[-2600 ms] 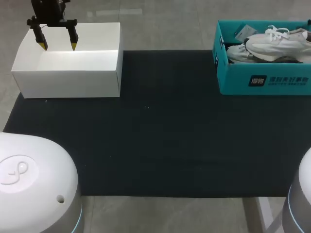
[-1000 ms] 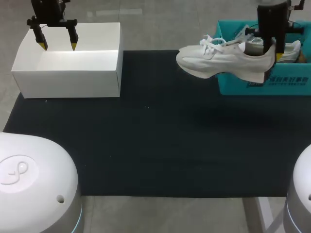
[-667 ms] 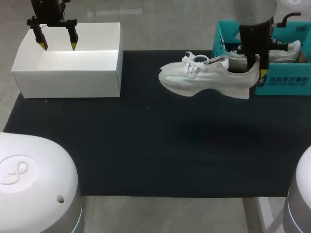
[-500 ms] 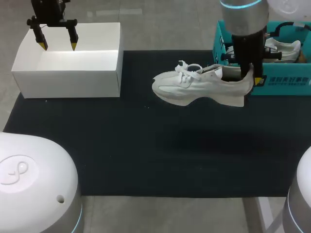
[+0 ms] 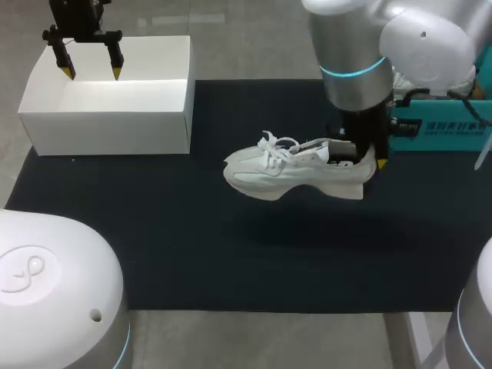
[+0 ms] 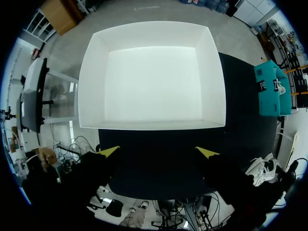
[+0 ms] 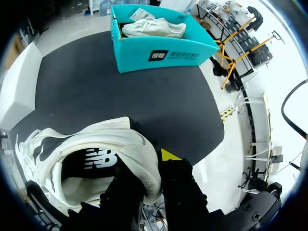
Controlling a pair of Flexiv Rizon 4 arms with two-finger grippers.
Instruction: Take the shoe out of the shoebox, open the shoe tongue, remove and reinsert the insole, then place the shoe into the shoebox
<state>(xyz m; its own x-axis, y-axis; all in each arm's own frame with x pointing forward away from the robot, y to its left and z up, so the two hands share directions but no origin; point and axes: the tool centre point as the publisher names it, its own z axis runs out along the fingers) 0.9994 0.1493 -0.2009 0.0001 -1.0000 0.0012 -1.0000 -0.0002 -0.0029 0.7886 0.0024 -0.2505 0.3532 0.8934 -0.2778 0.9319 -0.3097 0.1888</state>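
Right gripper [image 5: 367, 158] is pinching the sneaker [image 5: 292, 171] by its heel, toe pointing leftward across the mat [image 5: 192, 246]. Left gripper [image 5: 91, 73] is hovering, fingers wide.

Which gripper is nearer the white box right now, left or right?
Left. The left gripper hangs open right above the white box; the right gripper is off over the black mat, shut on the shoe at its heel.

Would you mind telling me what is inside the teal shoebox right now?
One white shoe lies inside the teal shoebox, with a paper slip beside it; the box floor under them is covered.
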